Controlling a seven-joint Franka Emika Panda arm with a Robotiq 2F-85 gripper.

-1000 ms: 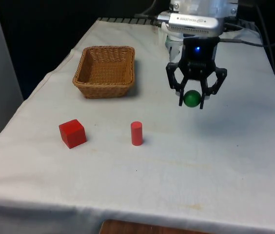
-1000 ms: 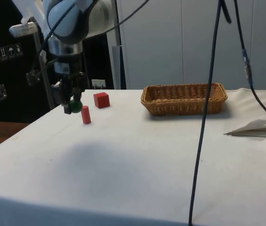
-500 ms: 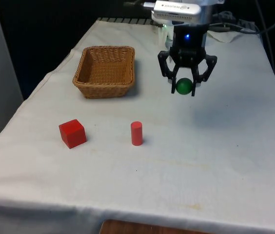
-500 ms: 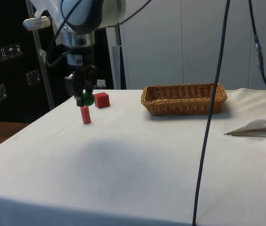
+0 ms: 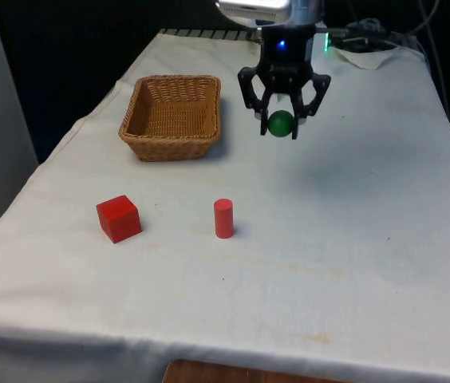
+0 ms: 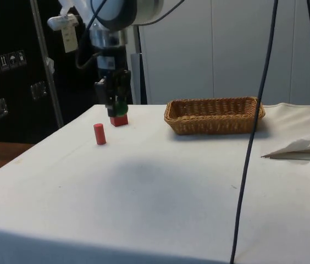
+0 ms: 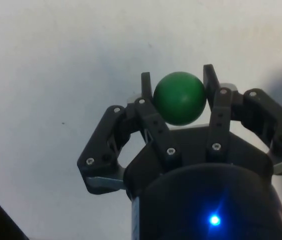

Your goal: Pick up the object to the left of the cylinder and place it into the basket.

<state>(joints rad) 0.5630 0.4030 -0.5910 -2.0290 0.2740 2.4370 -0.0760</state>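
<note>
My gripper (image 5: pixel 281 125) hangs above the cloth, shut on a green ball (image 5: pixel 280 124), a little to the front view's right of the basket (image 5: pixel 140 135). The wrist view has the green ball (image 7: pixel 179 97) clamped between the two black fingers (image 7: pixel 148 95). From the side, the gripper (image 6: pixel 117 105) with the ball (image 6: pixel 120 108) is in the air over the table, in line with the red cube (image 6: pixel 119 120). A small red cylinder (image 5: pixel 223 218) stands upright nearer the front edge, and the red cube (image 5: pixel 118 218) lies to its left in the front view.
The woven basket (image 6: pixel 180 117) holds nothing visible. A thin black cable (image 6: pixel 254 126) hangs down across the side view. A crumpled fold of cloth (image 6: pixel 300 149) lies at the side view's right edge.
The gripper, still shut on the green ball, has moved up and towards the front view's left, away from the cylinder and closer to the basket.
</note>
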